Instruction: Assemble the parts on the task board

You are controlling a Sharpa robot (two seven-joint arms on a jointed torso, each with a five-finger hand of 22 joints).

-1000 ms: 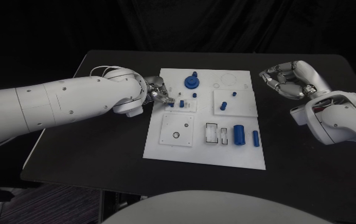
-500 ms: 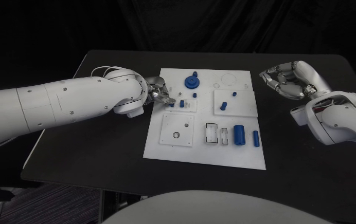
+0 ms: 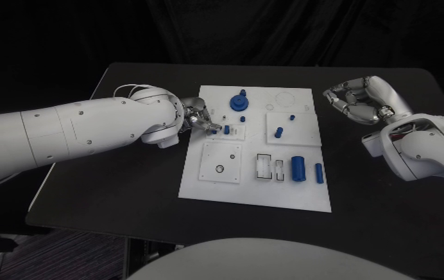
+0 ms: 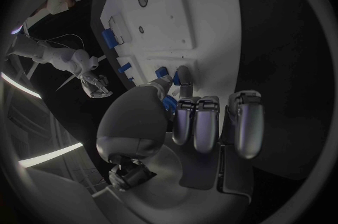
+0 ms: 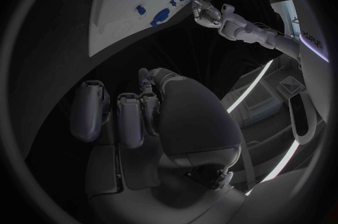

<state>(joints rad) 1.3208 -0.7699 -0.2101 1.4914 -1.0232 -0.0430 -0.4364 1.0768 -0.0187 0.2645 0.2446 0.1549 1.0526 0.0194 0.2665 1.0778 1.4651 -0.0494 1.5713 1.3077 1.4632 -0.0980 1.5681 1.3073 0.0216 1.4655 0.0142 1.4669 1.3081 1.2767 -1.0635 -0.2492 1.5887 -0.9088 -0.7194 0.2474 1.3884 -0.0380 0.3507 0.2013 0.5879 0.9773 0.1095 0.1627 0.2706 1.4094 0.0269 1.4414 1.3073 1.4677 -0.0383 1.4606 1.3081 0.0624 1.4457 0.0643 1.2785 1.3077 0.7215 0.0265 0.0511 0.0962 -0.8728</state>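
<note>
Black curtains hang behind the black table (image 3: 120,183), and the white task board (image 3: 231,193) lies at its middle. On the board, a blue round part with a stem (image 3: 240,103) stands toward twelve o'clock, two small blue pegs (image 3: 226,129) stand at about ten, another pair (image 3: 278,132) sits just right of centre, and a thick blue cylinder (image 3: 298,168) with a thinner blue pin (image 3: 319,173) beside it lies toward four o'clock. Two narrow slots (image 3: 271,167) sit just left of the cylinder.

The left hand (image 3: 196,118) reaches in from nine o'clock over the board's left edge. In the left wrist view its thumb and a fingertip (image 4: 182,75) come together right beside the small pegs, with a bit of blue showing under the thumb; I cannot tell whether it actually grips anything.

The right hand (image 3: 360,100) hangs over bare table at two o'clock, well apart from the board, fingers curled in on nothing.
</note>
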